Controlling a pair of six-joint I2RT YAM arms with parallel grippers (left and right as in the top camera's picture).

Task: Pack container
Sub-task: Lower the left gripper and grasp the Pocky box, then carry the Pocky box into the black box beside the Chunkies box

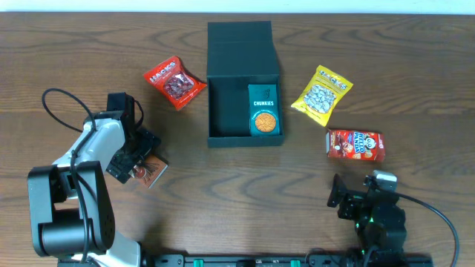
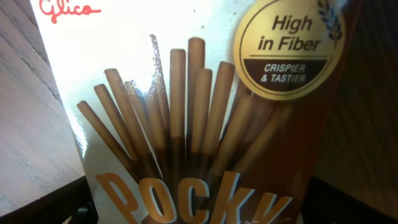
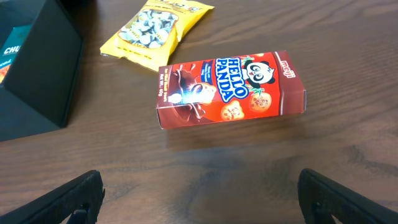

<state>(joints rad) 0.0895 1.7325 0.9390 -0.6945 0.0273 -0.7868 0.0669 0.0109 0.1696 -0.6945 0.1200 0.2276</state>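
Near the table's (image 1: 245,189) front edge the right gripper (image 3: 202,198) is spread wide, facing the flat-lying Hello Panda box (image 3: 230,90). At the front-left the left gripper (image 1: 138,165), also spread, stands over the Pocky box (image 2: 186,124), probably to pick it. Further back, at the middle, the container (image 1: 228,111) lies open, a Chunkies box (image 1: 264,109) against its right wall, leaving room.

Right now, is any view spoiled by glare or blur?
Left wrist: the Pocky box fills the frame, soft-focused, with glare on its white area. Right wrist: sharp, one small glint on the Hello Panda box. Overhead: evenly lit, no glare.
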